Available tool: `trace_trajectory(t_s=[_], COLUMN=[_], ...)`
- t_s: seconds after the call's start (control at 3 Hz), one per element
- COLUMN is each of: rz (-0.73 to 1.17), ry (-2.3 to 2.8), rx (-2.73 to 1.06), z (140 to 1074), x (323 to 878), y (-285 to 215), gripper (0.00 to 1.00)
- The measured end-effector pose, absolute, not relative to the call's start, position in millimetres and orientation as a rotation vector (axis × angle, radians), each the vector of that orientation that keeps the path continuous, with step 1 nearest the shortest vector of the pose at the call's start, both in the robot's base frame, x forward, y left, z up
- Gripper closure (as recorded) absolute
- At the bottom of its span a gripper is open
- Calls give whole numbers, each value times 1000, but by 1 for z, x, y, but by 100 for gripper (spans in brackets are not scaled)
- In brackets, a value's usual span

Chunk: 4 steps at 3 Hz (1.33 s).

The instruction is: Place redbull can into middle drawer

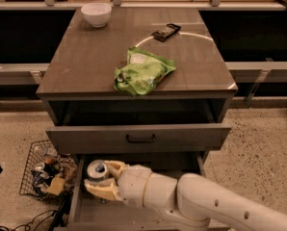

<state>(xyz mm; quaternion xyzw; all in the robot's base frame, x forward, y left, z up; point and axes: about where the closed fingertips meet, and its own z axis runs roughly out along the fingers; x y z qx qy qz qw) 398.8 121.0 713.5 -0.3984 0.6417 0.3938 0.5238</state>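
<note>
The redbull can [96, 170], blue and silver with a silver pull-tab top, stands upright between my gripper's cream fingers [103, 190]. My gripper [99, 179] is shut on it, low over the left rear corner of the open middle drawer [76, 197]. That drawer is pulled out below the drawer front with the dark handle [139, 138]. My white arm reaches in from the lower right and hides much of the drawer's floor.
On the table top [85, 66] lie a green chip bag [142, 71], a white bowl [96, 13] at the back left and a dark flat packet [165, 31]. A wire basket of clutter [46, 174] stands on the floor left of the drawers.
</note>
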Motion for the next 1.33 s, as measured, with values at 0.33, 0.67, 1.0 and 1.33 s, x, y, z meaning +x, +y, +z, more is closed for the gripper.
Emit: trace_trajectory(t_s=[0.33, 0.67, 1.0, 1.33], rz=[926, 924, 929, 953], ry=[1554, 1576, 1590, 1601], rx=[-932, -961, -996, -1015], z=[662, 619, 597, 570], x=[393, 409, 431, 458], y=[120, 122, 130, 144], gripper=[100, 100, 100, 100])
